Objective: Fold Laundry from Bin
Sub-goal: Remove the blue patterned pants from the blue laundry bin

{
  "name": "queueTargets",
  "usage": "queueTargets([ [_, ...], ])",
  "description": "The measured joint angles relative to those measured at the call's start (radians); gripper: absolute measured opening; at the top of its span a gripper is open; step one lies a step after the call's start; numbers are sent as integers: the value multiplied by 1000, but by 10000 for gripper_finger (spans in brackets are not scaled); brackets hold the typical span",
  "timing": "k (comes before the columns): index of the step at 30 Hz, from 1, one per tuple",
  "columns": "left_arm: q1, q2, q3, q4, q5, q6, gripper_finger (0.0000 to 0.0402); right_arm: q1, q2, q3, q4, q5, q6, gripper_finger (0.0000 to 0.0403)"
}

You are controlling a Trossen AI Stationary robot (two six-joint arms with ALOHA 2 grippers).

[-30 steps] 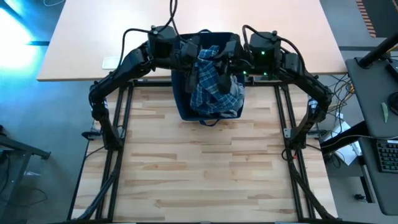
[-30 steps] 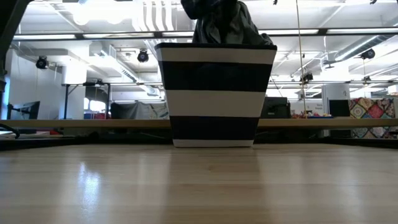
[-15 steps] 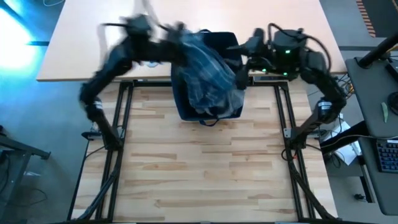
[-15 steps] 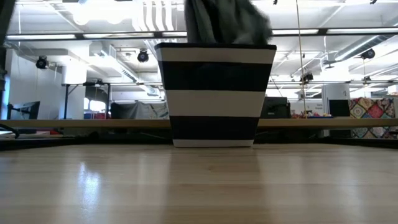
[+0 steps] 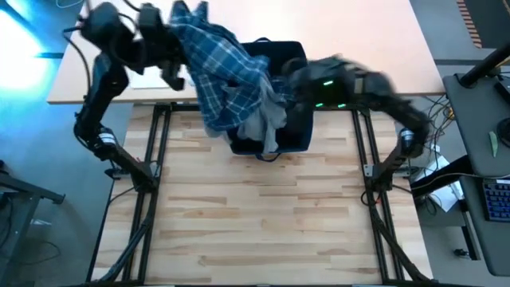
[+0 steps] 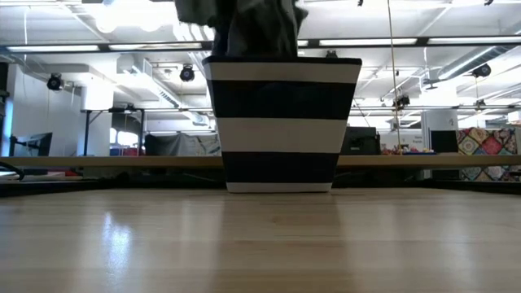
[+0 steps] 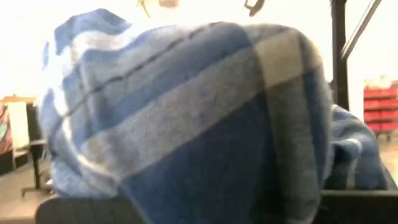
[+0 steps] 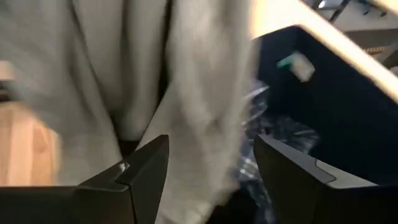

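Table (image 5: 263, 223) planking is lying bare in front of you across the whole near half, so you are getting wide open room there, right out to the frame rails on both sides. At the far edge the bin (image 5: 293, 127) is standing upright, its striped wall (image 6: 281, 122) facing the low camera, close to where the wood is meeting the pale desk behind. You are looking at a blue plaid garment (image 5: 223, 80) stretching from above the bin's left rim up and away to the left tool (image 5: 163, 36), which is pinching it tight, high over the far-left corner. A grey garment (image 5: 267, 119) is dangling over the bin's front-left edge. Your right tool (image 8: 208, 162) is hovering spread above the bin's right side, gripping nothing.
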Motion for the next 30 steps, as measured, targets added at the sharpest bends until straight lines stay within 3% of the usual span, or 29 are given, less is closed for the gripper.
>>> queueTargets([
  [5, -1, 14, -2, -13, 18, -55, 19, -2, 70, -39, 99, -38, -36, 204],
  [9, -1, -3, -1, -15, 21, -92, 19, -6, 98, -39, 91, -27, -43, 104],
  [11, -1, -18, 0, -24, 26, -99, 19, -14, 99, -39, 91, 27, -54, 40],
  [12, -1, -26, 1, -36, 26, -100, 19, -20, 94, -39, 90, 65, -57, 27],
  [19, -1, -95, 0, -144, 27, -88, 19, -133, 30, -38, 40, 356, -37, 10],
  [25, -2, -154, 1, -152, 78, -75, 19, -315, 35, -41, 22, 359, 38, 9],
  [30, -3, -202, 1, -130, 79, -70, 20, -428, 60, -49, 21, 274, 90, 9],
])
